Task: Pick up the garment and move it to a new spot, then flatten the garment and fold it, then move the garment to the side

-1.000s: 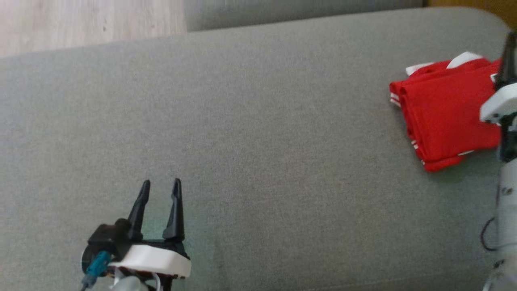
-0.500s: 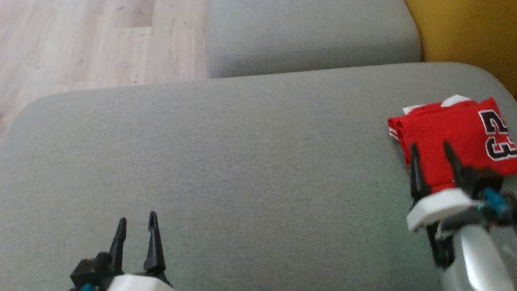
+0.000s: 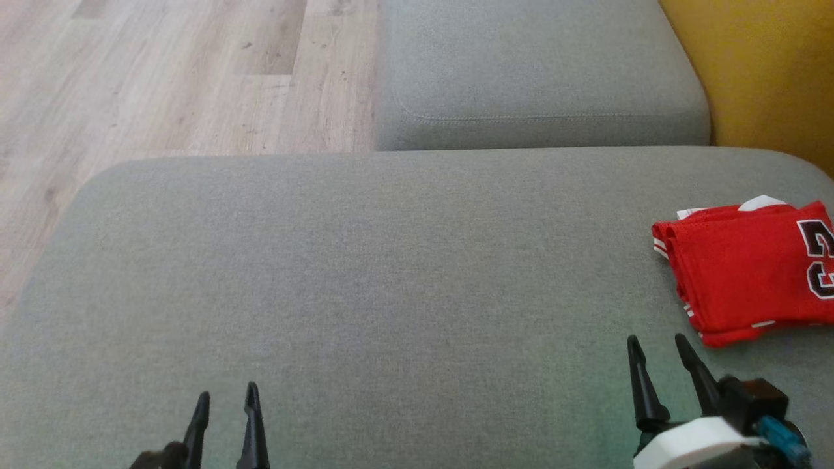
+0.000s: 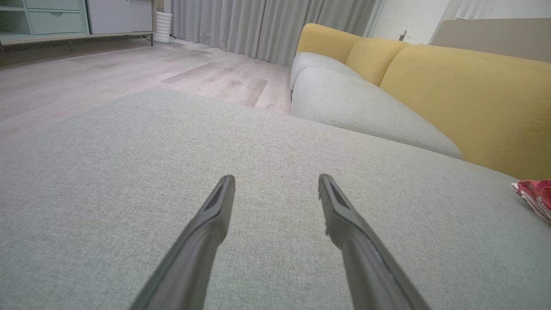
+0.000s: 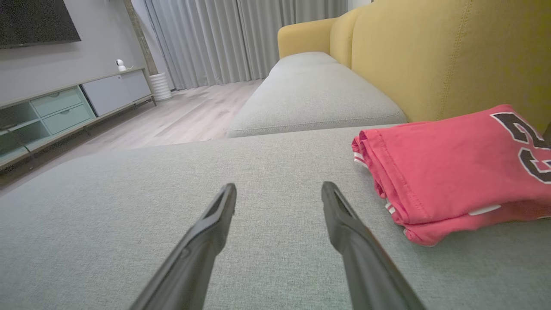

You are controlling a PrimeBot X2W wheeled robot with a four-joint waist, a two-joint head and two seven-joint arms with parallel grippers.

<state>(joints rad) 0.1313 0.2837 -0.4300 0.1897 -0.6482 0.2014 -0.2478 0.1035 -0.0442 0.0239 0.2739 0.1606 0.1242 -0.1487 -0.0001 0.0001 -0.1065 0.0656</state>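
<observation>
Head view: a wide grey sofa seat [image 3: 391,293] lies before the robot, with a second grey cushion [image 3: 541,78] beyond it, a yellow backrest [image 3: 769,78] at far right and pale wood floor [image 3: 163,78] at far left.
Garment: the red garment [image 3: 743,273] is folded into a compact rectangle and lies flat on the right end of the seat, close to the yellow backrest, with nothing touching it.
Writing: black numerals outlined in white sit on the top layer. A "2" can be read; the next digit runs off the frame edge in both the head and right wrist views. No brand tag can be made out.
Trim: thin white stripes show along the folded edges, and a white scrap peeks out at the far side.
Left jaws: spread, nothing between them. The dark fingers [image 3: 252,423] rise at lower left. In the left wrist view they [image 4: 206,232] stand over bare grey fabric, and the garment [image 4: 533,193] is well apart at the right edge.
Right jaws: spread and empty. The fingers [image 3: 642,391] point up near the garment's nearest corner, apart from it. In the right wrist view the garment [image 5: 452,163] lies just right of one finger [image 5: 344,228], untouched.
Room: grey curtains [image 5: 241,38], a low cabinet [image 5: 64,112] with drawers, and a dark screen [image 5: 34,21] above it.
</observation>
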